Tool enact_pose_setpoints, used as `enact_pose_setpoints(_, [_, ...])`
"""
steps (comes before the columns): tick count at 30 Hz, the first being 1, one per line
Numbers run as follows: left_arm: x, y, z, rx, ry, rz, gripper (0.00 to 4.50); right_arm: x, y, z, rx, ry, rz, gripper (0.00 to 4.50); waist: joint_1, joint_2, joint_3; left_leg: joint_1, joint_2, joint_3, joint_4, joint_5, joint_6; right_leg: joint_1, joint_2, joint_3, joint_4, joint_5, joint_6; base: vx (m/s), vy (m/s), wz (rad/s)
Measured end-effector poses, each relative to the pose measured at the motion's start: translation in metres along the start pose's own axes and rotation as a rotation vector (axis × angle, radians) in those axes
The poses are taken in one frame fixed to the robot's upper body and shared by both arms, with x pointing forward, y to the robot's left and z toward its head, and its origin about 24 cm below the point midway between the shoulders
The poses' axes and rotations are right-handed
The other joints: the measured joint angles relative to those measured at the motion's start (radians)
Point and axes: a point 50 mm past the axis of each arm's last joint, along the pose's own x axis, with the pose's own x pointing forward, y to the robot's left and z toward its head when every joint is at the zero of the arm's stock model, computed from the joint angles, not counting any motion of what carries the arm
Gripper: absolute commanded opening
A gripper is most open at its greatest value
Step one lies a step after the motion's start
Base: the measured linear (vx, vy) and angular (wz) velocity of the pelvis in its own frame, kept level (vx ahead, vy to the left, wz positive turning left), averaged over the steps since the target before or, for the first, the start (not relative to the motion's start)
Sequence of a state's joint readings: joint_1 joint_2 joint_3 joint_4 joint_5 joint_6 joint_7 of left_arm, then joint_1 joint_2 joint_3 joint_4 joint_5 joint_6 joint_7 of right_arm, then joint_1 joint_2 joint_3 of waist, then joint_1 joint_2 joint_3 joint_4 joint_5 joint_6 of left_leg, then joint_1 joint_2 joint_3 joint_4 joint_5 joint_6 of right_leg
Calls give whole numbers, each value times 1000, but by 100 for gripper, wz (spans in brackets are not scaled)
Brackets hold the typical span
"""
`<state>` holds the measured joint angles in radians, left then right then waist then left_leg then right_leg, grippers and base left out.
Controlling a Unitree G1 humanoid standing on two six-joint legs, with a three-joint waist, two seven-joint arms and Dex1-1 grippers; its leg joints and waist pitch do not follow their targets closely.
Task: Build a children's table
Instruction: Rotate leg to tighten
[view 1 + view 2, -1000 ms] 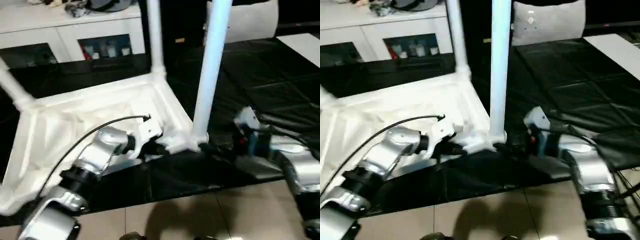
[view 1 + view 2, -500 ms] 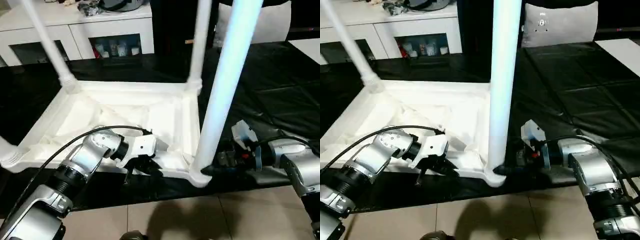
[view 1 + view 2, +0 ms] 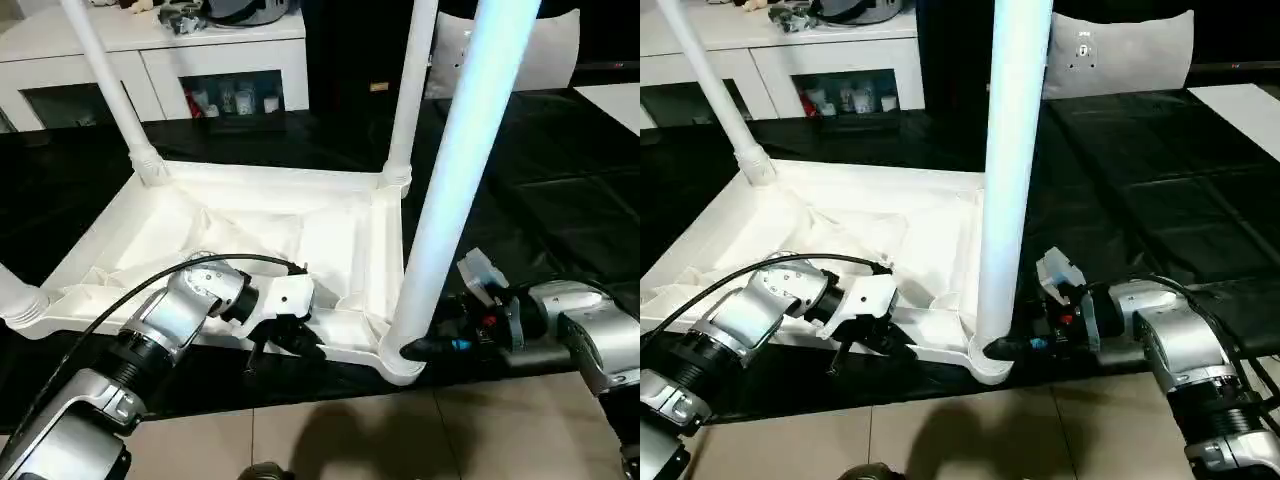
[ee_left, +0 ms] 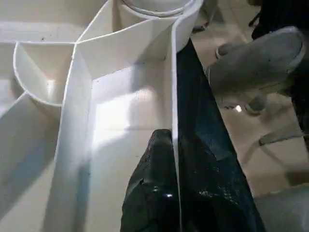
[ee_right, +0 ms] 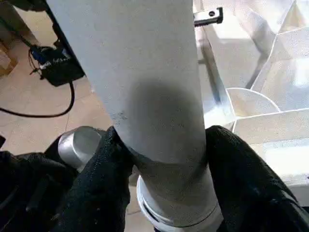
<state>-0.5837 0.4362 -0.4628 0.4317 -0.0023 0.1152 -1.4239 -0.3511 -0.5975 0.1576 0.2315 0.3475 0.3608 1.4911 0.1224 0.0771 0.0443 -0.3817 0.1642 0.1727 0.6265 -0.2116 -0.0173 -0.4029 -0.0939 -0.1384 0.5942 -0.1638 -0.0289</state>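
Fingers first: our right gripper (image 5: 159, 159) has its two black fingers (image 5: 104, 183) clamped on either side of the near leg (image 3: 455, 190), low down, just above the round corner socket (image 3: 403, 362) where that leg seats. Over on the other side, our left gripper (image 4: 174, 193) is pinched onto the thin near rim (image 4: 174, 96) of the table top (image 3: 240, 235), one finger inside the wall and one outside, steadying it. Moving outward — the children's table lies upside down on the black mat (image 3: 560, 180), ribbed underside facing up, with its near edge at the mat's front border by the tiled floor (image 3: 400, 440). Two more legs stand upright in the far corners, and a fourth corner shows at the left edge with a leg base in it. Behind everything sits a white cabinet (image 3: 180, 60) and a grey cushion (image 3: 1120, 50). We judge this to be the seating of the last leg — it looks upright and home in its socket, though how deep we can't tell. Next up, likely the right gripper lets go of the leg while the left keeps the top from sliding.
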Motion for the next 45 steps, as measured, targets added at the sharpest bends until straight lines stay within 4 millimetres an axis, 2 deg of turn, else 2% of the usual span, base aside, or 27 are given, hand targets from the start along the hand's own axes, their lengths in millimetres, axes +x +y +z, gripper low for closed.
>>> enact_pose_setpoints(4, [-4, 5, -4, -133, -18, 112, 0, 10, -6, 1, 38, -71, -147, 199, -15, 0, 0, 4, 0, 1, -1, -1, -10, 0, 0, 1, 2, -1, 3, 0, 0, 0])
enact_pose_setpoints(7, [0, 11, -5, -226, -39, 222, 0, 16, -17, 1, 65, -109, -337, 199, -45, 0, 0, 10, 0, 2, -2, 0, -12, 4, 0, 2, 0, -2, 4, 0, 0, 0])
enact_pose_setpoints(8, [4, 14, -4, -268, -60, 274, 0, 19, -24, 3, 84, -123, -429, 197, -64, -1, 0, 12, 0, 2, -2, 0, -12, 6, 0, 2, -1, -2, 4, 0, 0, 0])
enact_pose_setpoints(10, [9, 18, -2, -321, -79, 344, 0, 27, -34, 7, 125, -149, -556, 196, -90, -3, 0, 13, 0, 2, -2, 1, -13, 7, 0, 1, -2, -2, 4, 0, 0, 0])
enact_pose_setpoints(14, [20, 27, 3, -424, -122, 476, 0, 44, -52, 17, 180, -192, -772, 195, -120, -4, 0, 14, 1, -1, -4, 1, -13, 9, 1, -7, -8, -2, 4, 0, 0, 0])
enact_pose_setpoints(16, [23, 32, 7, -462, -130, 544, 0, 52, -59, 20, 184, -212, -868, 195, -127, -3, 0, 13, 3, -3, -4, 1, -13, 11, 1, -12, -13, -2, 4, 0, 0, 0])
enact_pose_setpoints(17, [28, 36, 10, -491, -145, 589, 0, 57, -64, 21, 188, -237, -928, 251, -130, -3, 0, 14, 3, -3, -6, 1, -13, 14, 1, -13, -18, -2, 4, 0, 0, 0])
enact_pose_setpoints(20, [39, 41, 18, -521, -174, 645, 0, 58, -70, 21, 206, -279, -1004, 267, -134, -2, 0, 13, 2, -3, -6, 0, -11, 17, 0, -12, -23, -2, 4, 0, 0, 0])
enact_pose_setpoints(21, [40, 41, 19, -521, -176, 647, 0, 58, -70, 22, 211, -289, -1007, 267, -135, -2, 0, 13, 1, -3, -6, -1, -10, 18, 0, -12, -24, -2, 4, 0, 0, 0])
enact_pose_setpoints(23, [40, 41, 20, -516, -177, 646, 0, 58, -70, 22, 212, -301, -1009, 306, -133, -1, -1, 13, 0, -2, -7, -3, -9, 18, 0, -10, -23, 2, 3, 0, 0, 0])
enact_pose_setpoints(27, [38, 41, 22, -466, -159, 640, 0, 57, -67, 22, 184, -317, -990, 324, -119, -1, -1, 13, 1, -2, -11, -4, -9, 14, 0, -10, -19, 5, 4, 0, 0, 0])
enact_pose_setpoints(31, [37, 39, 23, -400, -154, 599, 0, 41, -61, 16, 102, -279, -896, 373, -103, 0, -1, 11, 2, -2, -14, -1, -6, 10, 0, -11, -18, 4, 2, 0, 0, 0])
enact_pose_setpoints(32, [35, 38, 22, -384, -151, 590, 0, 37, -60, 16, 92, -275, -875, 373, -98, 0, -1, 9, 2, -2, -14, 0, -4, 8, 0, -11, -17, 4, 1, 0, 0, 0])
enact_pose_setpoints(33, [35, 38, 22, -371, -150, 581, 0, 34, -59, 14, 86, -276, -855, 395, -91, 0, -1, 7, 2, -2, -14, 0, -4, 6, 0, -10, -17, 4, 1, 0, 0, 0])
enact_pose_setpoints(35, [32, 36, 20, -323, -141, 541, 0, 15, -52, 11, 47, -240, -791, 404, -80, 1, -1, 4, 2, -1, -14, 0, -4, 3, 0, -10, -17, 4, 0, 0, 0, 0])
enact_pose_setpoints(37, [26, 35, 16, -292, -130, 523, 0, 5, -47, 11, 19, -218, -720, 412, -72, 1, -1, 1, 3, -1, -12, 0, -4, 1, 0, -11, -16, 4, 0, 0, 0, 0])
enact_pose_setpoints(38, [23, 34, 14, -270, -122, 507, 0, 0, -43, 11, -5, -199, -680, 440, -66, 1, -1, 0, 3, -1, -12, 0, -4, 0, 0, -11, -16, 5, 0, 0, 0, 0])
enact_pose_setpoints(45, [8, 23, 4, -151, -70, 331, 0, -31, -22, 6, -76, -36, -458, 444, -27, 2, -1, -2, 3, -1, -8, 0, -3, 0, 0, -10, -15, 5, -1, 0, 0, 0])
